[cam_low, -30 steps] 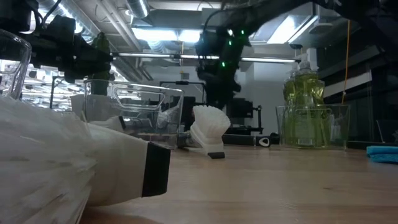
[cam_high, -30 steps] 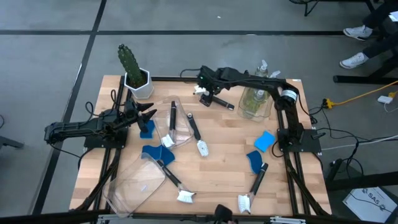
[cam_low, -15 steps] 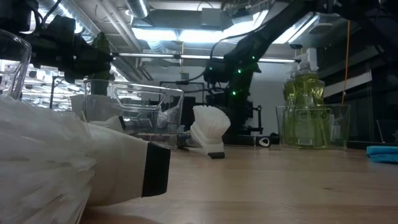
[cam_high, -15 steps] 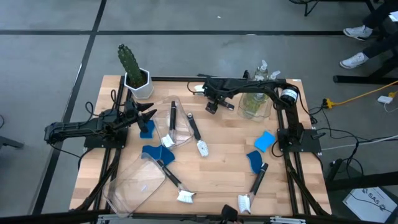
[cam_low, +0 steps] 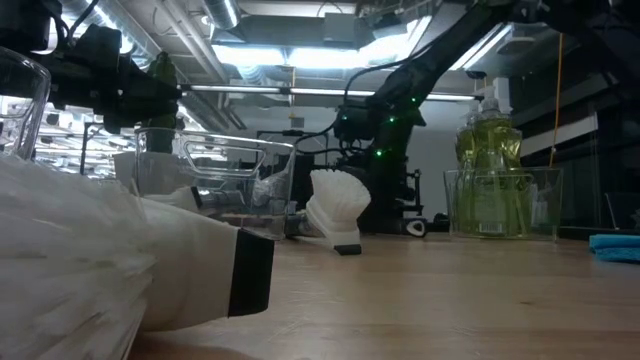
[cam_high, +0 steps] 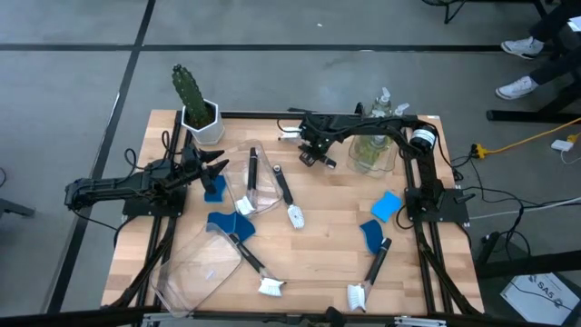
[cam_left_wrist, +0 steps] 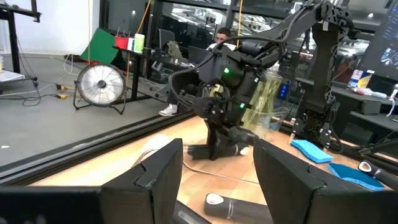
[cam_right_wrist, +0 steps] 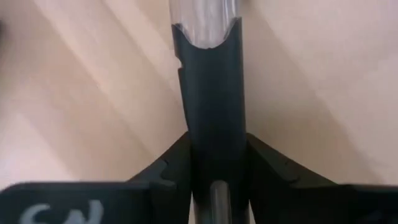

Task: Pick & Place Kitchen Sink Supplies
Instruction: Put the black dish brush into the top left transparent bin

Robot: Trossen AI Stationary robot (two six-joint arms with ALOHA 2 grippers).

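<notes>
**Right wrist view: fingers pinching a brush handle at the far edge**

Right wrist view shows my right gripper clamped on a black dish brush handle lying on the wood near the table's far edge, beside the bin of soap bottles. I judge the pinch narrow; the handle could twist or slip on lifting. Its white head is hidden, so I can't confirm balance. My left gripper waits spread open over a blue sponge. Butcher-block table, grey floor, workshop lights behind.
</notes>
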